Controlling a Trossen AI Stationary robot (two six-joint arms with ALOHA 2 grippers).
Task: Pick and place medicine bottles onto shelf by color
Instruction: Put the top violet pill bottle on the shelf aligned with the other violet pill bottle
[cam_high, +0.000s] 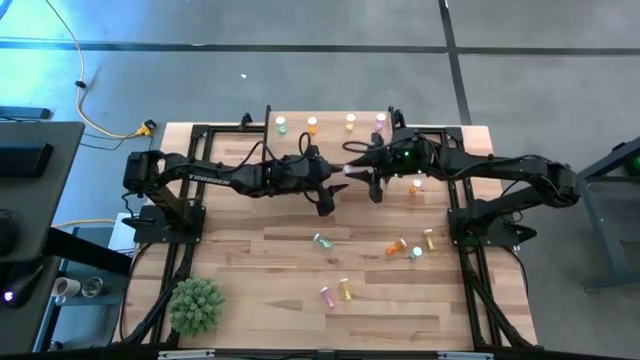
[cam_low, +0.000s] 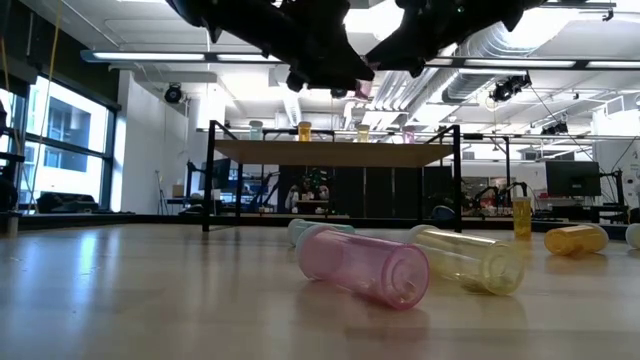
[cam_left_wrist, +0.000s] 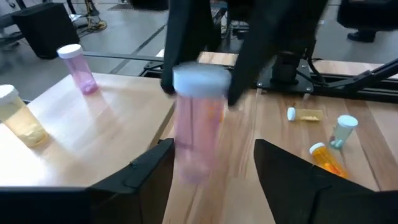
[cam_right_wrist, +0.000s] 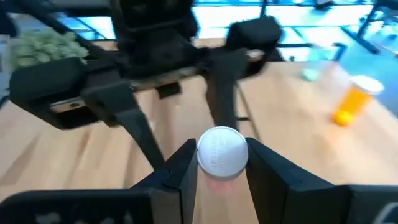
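A pink medicine bottle (cam_left_wrist: 198, 127) with a white cap hangs in the air between the two arms, over the table's middle, next to the shelf (cam_left_wrist: 99, 134). My right gripper (cam_right_wrist: 222, 163) is shut on it. My left gripper (cam_left_wrist: 214, 149) is open, with one finger on either side of the bottle's body and clear of it. On the shelf (cam_high: 330, 131) at the far edge stand a green (cam_high: 281, 124), an orange (cam_high: 312, 124), a yellow (cam_high: 350, 121) and a pink bottle (cam_high: 380, 120), upright on their bases. My right gripper pinches the bottle's white cap (cam_right_wrist: 222, 149) between its two fingers (cam_left_wrist: 186, 56). The fingers come slanting down from the table's right side. The bottle hangs roughly upright below them, cap up, clear of the table and the shelf.
Loose bottles lie on the table's near half: a green one (cam_high: 322, 241), an orange one (cam_high: 397, 246), a yellow one (cam_high: 429, 239), and a pink one (cam_high: 326, 295) beside a yellow one (cam_high: 345, 289). An orange bottle (cam_high: 416, 184) stands under my right arm. A green plant (cam_high: 196, 305) sits near left.
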